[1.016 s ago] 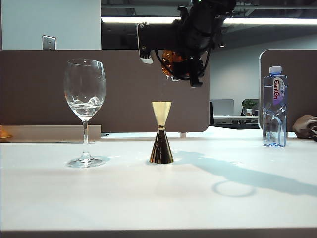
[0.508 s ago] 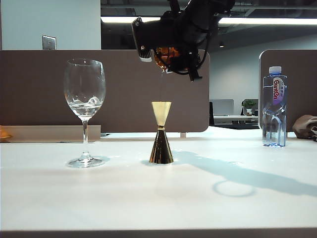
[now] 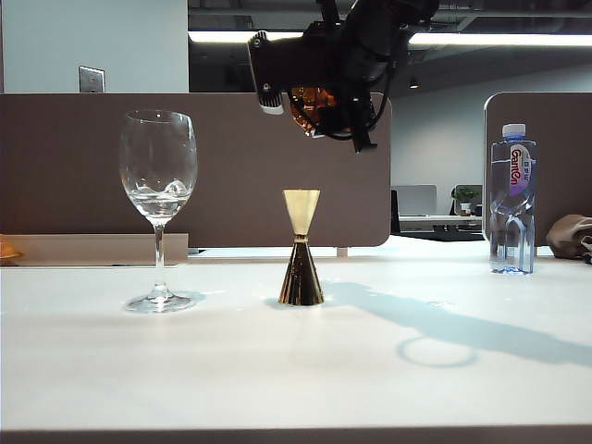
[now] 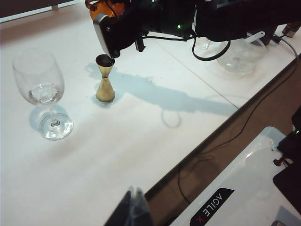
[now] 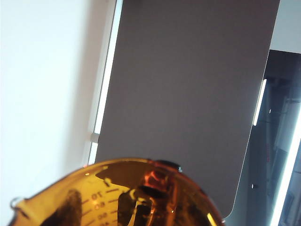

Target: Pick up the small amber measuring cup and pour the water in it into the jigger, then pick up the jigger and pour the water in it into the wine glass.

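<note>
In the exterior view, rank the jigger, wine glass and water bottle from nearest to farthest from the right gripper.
1. Jigger: directly below the right gripper, which holds the amber measuring cup high mid-table.
2. Wine glass: off to the left.
3. Water bottle: far right, at the back.

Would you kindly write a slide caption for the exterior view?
Right gripper holds the tipped amber measuring cup above the gold jigger, wine glass at left.

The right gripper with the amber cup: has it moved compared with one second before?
Yes. In the exterior view the right gripper, shut on the small amber measuring cup, has risen and shifted left, now higher above the jigger, which kept its place.
</note>
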Available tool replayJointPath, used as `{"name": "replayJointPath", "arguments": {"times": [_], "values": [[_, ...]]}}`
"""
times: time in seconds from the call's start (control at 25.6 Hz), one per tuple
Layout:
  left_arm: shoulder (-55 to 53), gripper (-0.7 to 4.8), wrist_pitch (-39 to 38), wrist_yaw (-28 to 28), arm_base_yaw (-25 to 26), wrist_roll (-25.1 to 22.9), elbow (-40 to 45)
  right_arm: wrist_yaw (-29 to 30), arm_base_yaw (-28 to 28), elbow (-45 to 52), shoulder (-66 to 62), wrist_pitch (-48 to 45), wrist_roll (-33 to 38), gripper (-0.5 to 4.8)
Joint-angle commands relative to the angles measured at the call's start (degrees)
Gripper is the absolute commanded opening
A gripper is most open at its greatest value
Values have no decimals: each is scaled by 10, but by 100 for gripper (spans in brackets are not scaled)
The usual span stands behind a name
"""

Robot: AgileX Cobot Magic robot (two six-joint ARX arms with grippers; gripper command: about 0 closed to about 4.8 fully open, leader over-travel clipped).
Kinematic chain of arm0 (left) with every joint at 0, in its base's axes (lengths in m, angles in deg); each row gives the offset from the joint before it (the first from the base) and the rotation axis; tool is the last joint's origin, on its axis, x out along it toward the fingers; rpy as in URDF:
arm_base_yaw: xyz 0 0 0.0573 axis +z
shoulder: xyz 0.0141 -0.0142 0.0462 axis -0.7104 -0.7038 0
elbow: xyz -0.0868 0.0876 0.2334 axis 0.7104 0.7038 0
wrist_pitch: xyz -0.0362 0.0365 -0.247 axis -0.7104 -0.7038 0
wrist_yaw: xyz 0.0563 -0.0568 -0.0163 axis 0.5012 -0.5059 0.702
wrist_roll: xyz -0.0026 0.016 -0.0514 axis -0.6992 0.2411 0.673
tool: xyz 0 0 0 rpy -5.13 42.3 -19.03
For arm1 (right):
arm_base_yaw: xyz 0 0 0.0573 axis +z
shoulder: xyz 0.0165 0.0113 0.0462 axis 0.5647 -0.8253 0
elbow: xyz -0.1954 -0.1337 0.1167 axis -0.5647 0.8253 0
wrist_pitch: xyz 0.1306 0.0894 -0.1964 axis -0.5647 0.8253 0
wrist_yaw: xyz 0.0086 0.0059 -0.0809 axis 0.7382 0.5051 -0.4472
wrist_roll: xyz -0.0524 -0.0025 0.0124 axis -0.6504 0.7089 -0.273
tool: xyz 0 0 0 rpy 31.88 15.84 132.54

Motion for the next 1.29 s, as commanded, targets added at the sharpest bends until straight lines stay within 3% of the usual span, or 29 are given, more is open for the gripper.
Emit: {"name": "replayJointPath", "arguments": {"times": [0.04, 0.08, 0.2, 0.27, 0.43, 0.55, 0.7, 0.86, 0.98, 1.02, 1.29], "values": [[0, -2, 3, -2, 0, -1, -2, 5, 0, -3, 3, -11, 0, -5], [0, -2, 3, -2, 0, -1, -2, 5, 1, -3, 3, -10, 12, -5], [0, -2, 4, -2, 0, -1, -2, -22, 1, -3, 3, -1, 136, -5], [0, -2, 3, -2, 0, -1, -2, -74, -2, -2, 3, 20, 283, -5], [0, -2, 3, -2, 0, -1, -2, -80, -33, 34, 24, 39, 515, -5], [0, -2, 3, -2, 0, -1, -2, -59, -61, 91, 47, 7, 626, -5], [0, -2, 4, -2, 0, -1, -2, 43, -109, 202, 74, -117, 800, -5], [0, -2, 3, -2, 0, -1, -2, 88, -139, 293, 71, -284, 895, -5], [0, -2, 3, -2, 0, -1, -2, 95, -152, 330, 57, -366, 928, -4], [0, -2, 4, -2, 0, -1, -2, 121, -163, 342, 45, -389, 952, -4], [0, -2, 3, -2, 0, -1, -2, 192, -174, 351, -30, -430, 960, -4]]}}
